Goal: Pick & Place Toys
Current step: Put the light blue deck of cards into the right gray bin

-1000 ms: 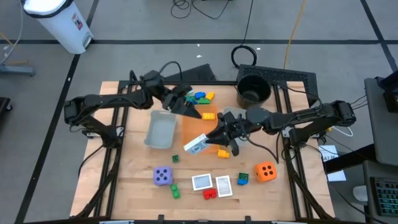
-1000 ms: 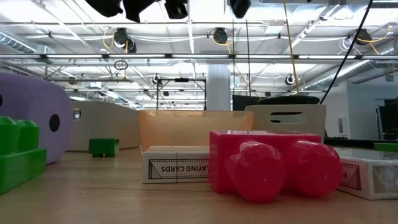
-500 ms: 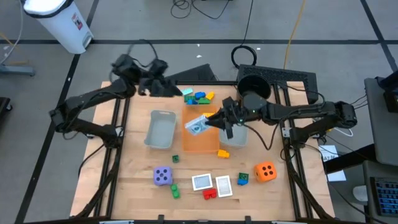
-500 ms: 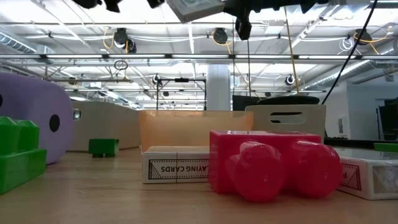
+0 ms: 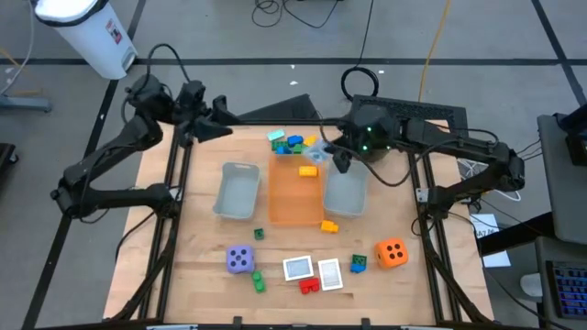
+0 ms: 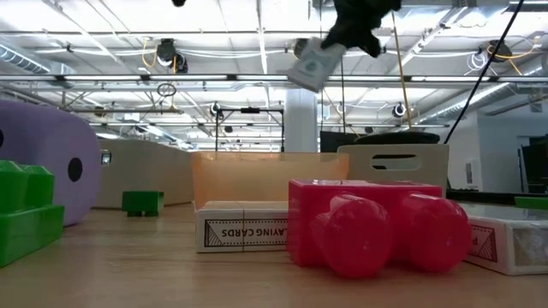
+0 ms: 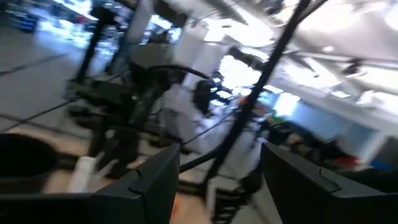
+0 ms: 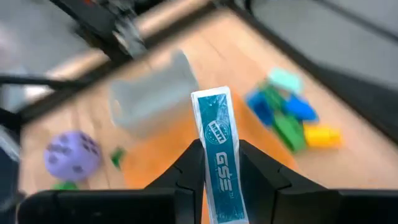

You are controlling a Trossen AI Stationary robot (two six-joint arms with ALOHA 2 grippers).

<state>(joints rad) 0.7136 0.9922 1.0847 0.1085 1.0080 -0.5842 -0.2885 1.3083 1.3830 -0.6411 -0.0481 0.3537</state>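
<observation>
My right gripper (image 5: pixel 328 156) is shut on a teal-and-white card pack (image 8: pixel 217 143), high over the far end of the orange tray (image 5: pixel 293 206). The low view shows the pack (image 6: pixel 312 65) well above the table. My left gripper (image 5: pixel 223 129) is open and empty over the table's far left corner. A pile of blue, green and yellow bricks (image 5: pixel 293 144) lies beyond the orange tray. One yellow brick (image 5: pixel 308 170) lies in that tray. A purple die (image 5: pixel 240 259), an orange die (image 5: pixel 393 252) and two whitish card packs (image 5: pixel 298 268) lie near the front. My right gripper pinches the card pack between its two fingers (image 8: pixel 189 171), one on each broad face, at the pack's lower part (image 8: pixel 224 186). The pack sticks out forward past the fingertips, its narrow edge toward the wrist camera. It is lifted clear of the table and trays.
Two grey trays (image 5: pixel 237 191) (image 5: pixel 346 194) flank the orange tray. A black round bucket (image 5: pixel 374 128) stands at the far right, close behind my right gripper. A red brick (image 5: pixel 310 284), green bricks (image 5: pixel 259 280) and an orange-yellow brick (image 5: pixel 328 225) lie loose near the front.
My right gripper has gone toward the table's far edge with the card pack, from beside the orange tray's near right side to over its far end. My left gripper has drawn back from the brick pile toward the table's far left corner.
</observation>
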